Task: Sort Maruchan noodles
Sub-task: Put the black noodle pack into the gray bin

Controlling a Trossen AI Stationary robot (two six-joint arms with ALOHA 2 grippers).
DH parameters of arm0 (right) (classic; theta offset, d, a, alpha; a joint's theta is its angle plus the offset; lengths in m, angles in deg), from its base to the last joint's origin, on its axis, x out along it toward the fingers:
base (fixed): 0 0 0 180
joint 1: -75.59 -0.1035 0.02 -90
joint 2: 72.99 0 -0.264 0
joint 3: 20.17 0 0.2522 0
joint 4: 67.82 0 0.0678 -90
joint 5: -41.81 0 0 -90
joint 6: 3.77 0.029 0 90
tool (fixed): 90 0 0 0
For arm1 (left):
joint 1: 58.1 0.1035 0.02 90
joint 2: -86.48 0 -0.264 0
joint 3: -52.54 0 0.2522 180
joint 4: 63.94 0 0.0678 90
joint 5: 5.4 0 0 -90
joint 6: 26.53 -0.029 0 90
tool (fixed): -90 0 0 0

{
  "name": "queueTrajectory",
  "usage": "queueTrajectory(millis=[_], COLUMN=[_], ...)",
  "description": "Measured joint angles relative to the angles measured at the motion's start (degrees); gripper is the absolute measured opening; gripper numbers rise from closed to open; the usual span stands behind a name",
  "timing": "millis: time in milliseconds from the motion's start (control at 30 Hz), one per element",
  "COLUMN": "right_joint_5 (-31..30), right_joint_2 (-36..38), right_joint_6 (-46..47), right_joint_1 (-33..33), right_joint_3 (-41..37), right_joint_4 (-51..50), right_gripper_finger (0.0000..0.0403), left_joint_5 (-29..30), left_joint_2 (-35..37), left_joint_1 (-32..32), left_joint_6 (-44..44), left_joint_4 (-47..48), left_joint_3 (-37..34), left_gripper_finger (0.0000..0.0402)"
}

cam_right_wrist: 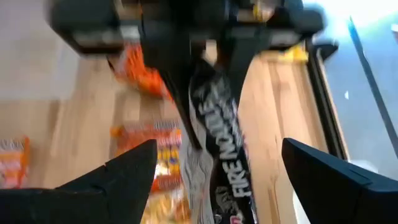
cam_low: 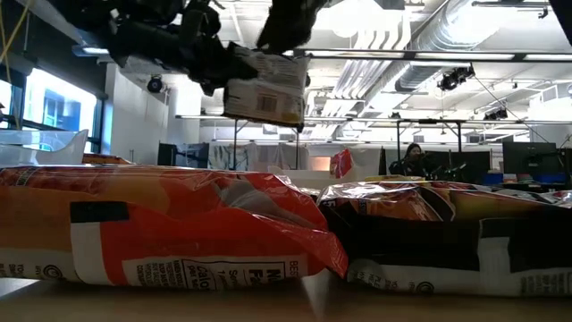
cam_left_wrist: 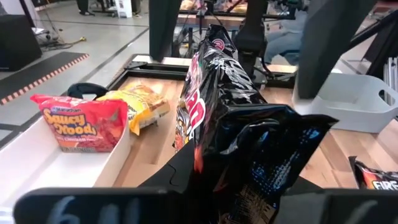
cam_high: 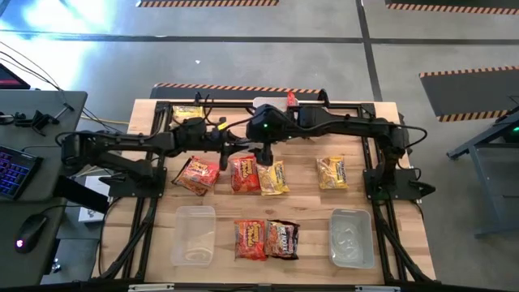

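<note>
Item: dark packet [cam_left_wrist: 230, 118], held aloft near the bench's far edge.
Left gripper [cam_left_wrist: 205, 186] pinches it; right gripper [cam_right_wrist: 217, 168] spread wide around it. Risk: crinkly wrapper slipping from the one-sided pinch.

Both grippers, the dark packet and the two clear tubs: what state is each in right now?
left gripper: shut on dark packet, above the table
right gripper: open, fingers either side of dark packet
dark packet: held in the air
left tub: empty
right tub: empty
</note>
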Motion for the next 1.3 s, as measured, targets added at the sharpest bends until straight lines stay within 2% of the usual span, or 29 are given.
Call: queueTrajectory(millis=[200, 333, 833, 1000, 1167, 1300], right_joint_5=[1.1, 2.1, 3.3, 3.3, 3.2, 2.2], right_joint_2=[-2.2, -3.0, -3.3, -3.3, -1.3, 1.7], right_joint_6=[-0.9, -0.9, 0.4, -0.8, -2.5, -0.6], right_joint_1=[0.4, 0.3, 0.3, 0.3, 0.1, -1.4], right_joint_3=[0.0, 0.0, 0.0, 0.0, -0.1, -0.1], right_joint_4=[-4.3, -5.3, -5.1, -4.9, -7.6, -11.8], right_gripper_finger=[0.0325, 0.0307, 0.0117, 0.0088, 0.0085, 0.0084], left_joint_5=[0.0, 0.0, -0.1, -0.4, -0.5, -0.9], left_joint_2=[-1.1, -1.1, -1.1, -0.1, 4.2, 8.2], left_joint_1=[-0.3, -0.5, -1.0, -1.2, -0.9, -0.8], left_joint_6=[0.3, 0.7, 2.8, 2.9, 2.4, 2.4], left_joint_4=[0.2, 0.6, 2.1, 4.0, 9.3, 7.9], left_joint_3=[1.8, 2.2, 2.4, 2.4, 2.4, -1.2], left_gripper_finger=[0.0069, 0.0069, 0.0071, 0.0100, 0.0145, 0.0170])
